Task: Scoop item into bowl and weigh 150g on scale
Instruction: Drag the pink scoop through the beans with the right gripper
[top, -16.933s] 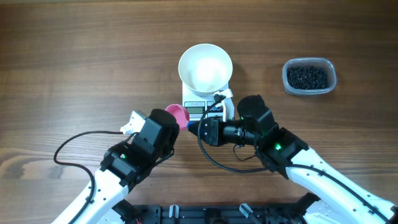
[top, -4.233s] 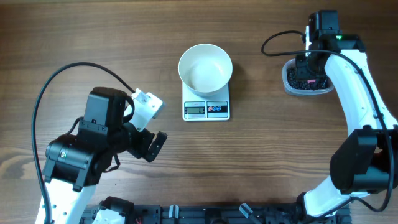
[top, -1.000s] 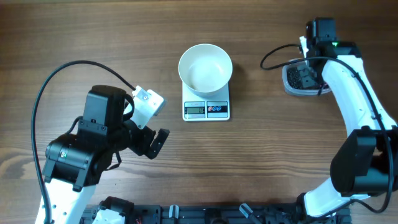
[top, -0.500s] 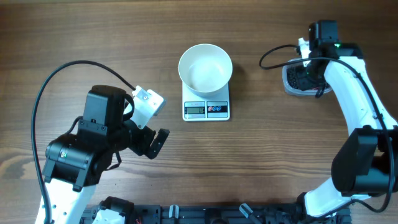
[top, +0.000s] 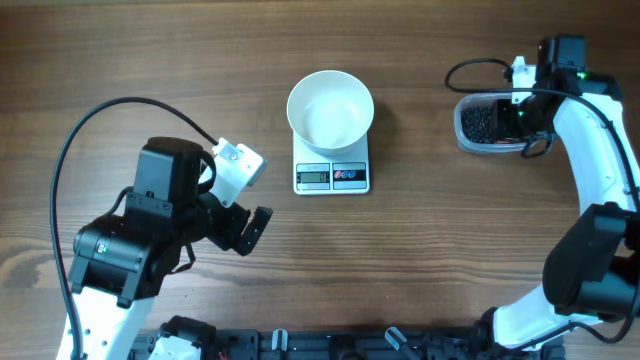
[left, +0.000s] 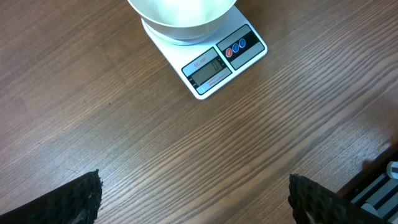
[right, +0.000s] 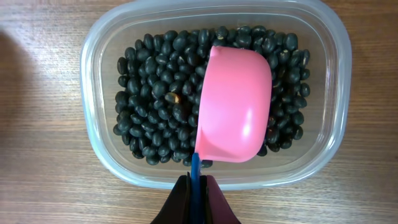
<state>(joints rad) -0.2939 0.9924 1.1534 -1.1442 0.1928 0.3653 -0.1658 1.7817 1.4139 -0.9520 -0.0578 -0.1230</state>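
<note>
Pink scoop (right: 233, 106) clenched in right jaws, over black beans (right: 155, 93); left jaws released.

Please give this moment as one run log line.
right end effector: shut on scoop, over beans in tub | left end effector: open | bowl: empty, on scale

Bright, even light was thrown from above, and only faint, soft shadows were cast on the tabletop (top: 150, 60). A dull highlight was seen on the pink scoop (right: 233, 106) just ahead of the right pincer (right: 196, 183). The fingertips (left: 74, 202) of the left pincer (left: 193, 199) were rendered dark and slightly soft; elsewhere the focus was sharp.
</note>
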